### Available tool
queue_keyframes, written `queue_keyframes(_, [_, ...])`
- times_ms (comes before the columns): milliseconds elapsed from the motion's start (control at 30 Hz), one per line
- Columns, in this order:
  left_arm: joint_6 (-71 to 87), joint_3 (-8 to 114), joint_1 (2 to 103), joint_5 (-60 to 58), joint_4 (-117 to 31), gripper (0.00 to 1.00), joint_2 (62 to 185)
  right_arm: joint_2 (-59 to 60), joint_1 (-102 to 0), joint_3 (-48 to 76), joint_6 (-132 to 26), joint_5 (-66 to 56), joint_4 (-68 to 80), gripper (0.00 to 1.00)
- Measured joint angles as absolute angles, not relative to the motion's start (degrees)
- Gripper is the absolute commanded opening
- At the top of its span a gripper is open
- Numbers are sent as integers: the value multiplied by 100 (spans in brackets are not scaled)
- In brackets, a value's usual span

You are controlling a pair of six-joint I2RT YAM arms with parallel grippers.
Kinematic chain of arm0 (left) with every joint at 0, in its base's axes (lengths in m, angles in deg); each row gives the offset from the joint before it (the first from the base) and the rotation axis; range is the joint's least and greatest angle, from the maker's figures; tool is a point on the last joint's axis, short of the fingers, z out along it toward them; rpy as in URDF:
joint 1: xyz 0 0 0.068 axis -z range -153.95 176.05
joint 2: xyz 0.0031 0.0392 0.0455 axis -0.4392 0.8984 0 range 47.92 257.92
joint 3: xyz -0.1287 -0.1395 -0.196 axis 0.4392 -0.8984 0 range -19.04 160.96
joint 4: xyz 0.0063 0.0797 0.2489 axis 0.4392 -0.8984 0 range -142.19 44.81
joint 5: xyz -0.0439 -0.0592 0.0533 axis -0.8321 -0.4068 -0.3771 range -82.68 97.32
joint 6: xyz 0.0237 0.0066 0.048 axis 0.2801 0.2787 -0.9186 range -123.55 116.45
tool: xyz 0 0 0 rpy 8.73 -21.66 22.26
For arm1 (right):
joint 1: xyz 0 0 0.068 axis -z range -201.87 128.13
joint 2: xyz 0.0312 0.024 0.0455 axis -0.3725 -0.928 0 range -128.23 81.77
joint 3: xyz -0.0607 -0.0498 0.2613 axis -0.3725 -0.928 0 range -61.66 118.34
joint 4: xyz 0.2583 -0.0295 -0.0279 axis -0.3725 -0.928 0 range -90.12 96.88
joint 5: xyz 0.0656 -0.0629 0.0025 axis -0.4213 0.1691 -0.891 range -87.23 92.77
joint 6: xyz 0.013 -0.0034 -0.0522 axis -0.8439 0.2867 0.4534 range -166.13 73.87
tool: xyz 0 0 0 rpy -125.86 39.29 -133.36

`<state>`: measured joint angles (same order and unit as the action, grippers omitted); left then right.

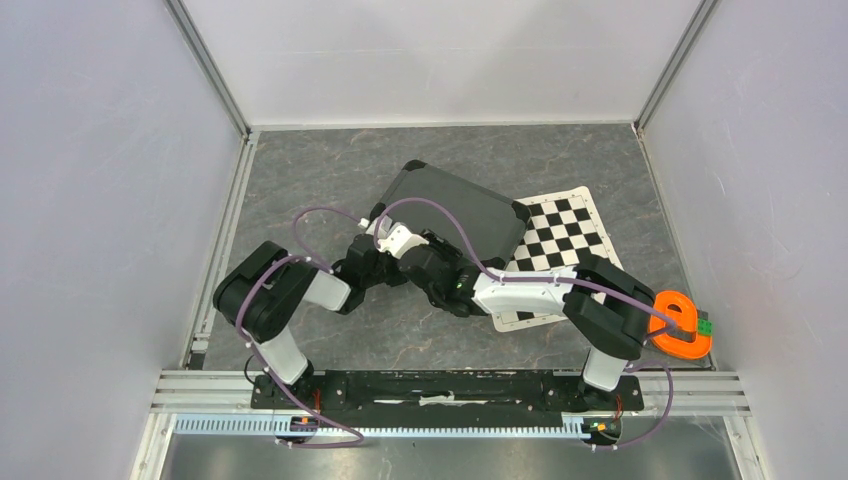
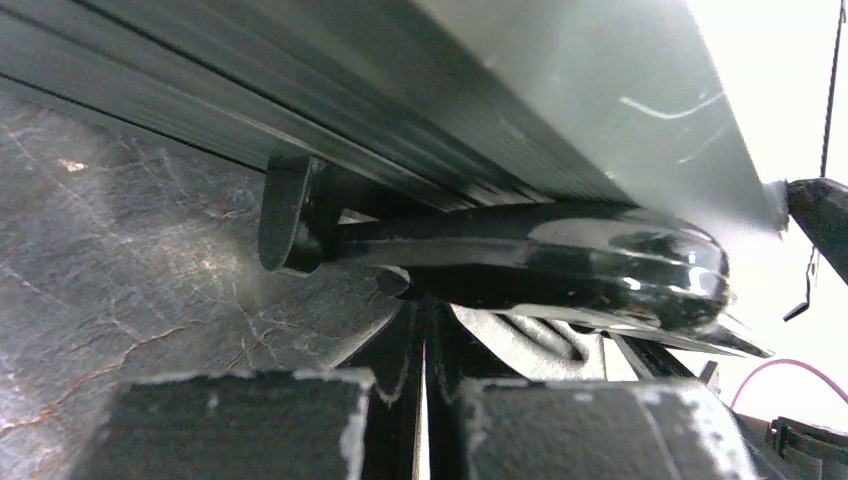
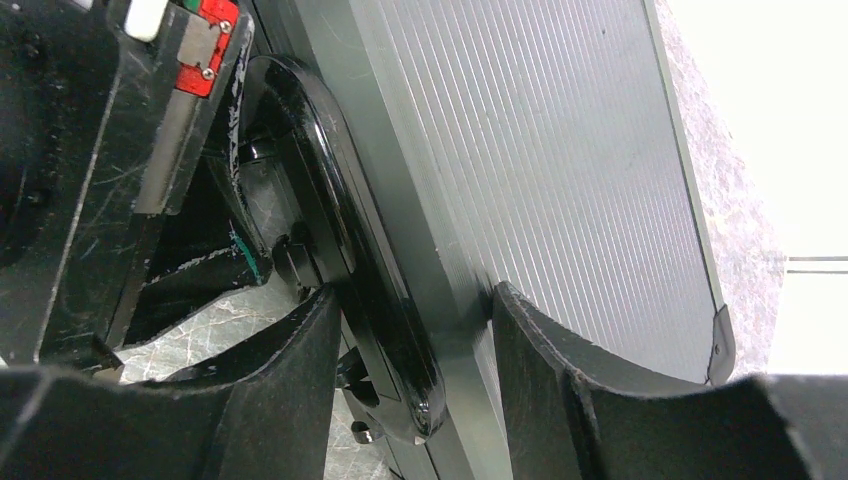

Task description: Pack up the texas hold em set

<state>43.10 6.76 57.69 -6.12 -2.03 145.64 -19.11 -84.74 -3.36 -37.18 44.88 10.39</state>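
**Item 1: case** point(image 1: 455, 210). Black, rectangular, ribbed lid, closed. It lies flat and askew at mid-desk, with its handle side towards the arms. Chips, cards, dice and marker are not in view.

**Item 2: handle** point(image 2: 560, 262). Glossy black, on the case's near edge, standing just above the desk point(image 1: 320, 170).

**Item 3: left gripper** point(image 2: 420, 372). Its fingers are pressed together with nothing between them. It sits low on the desk, just under and in front of the handle.

**Item 4: right gripper** point(image 3: 410, 300). Its fingers are apart and straddle the case's near edge. One finger point(image 3: 290, 390) rests against the handle and the other against the ribbed lid, so they appear clamped on the case there.

**Item 5: checkered mat** point(image 1: 565, 235). Black and white, flat on the desk. It lies to the right of the case, and the case's right corner overlaps it.

**Item 6: orange ring** point(image 1: 678, 328). It sits at the desk's right edge, beside the right arm and well apart from the case.
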Motion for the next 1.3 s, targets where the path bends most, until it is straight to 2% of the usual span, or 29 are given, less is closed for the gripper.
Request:
queue_keyframes(567, [4328, 733, 5769, -627, -317, 2, 14570, -1749, -8372, -432, -3648, 4095, 1068, 47])
queue_keyframes(1300, [4359, 626, 5769, -627, -649, 2, 13626, -1371, -8164, -683, -3712, 3367, 1186, 47])
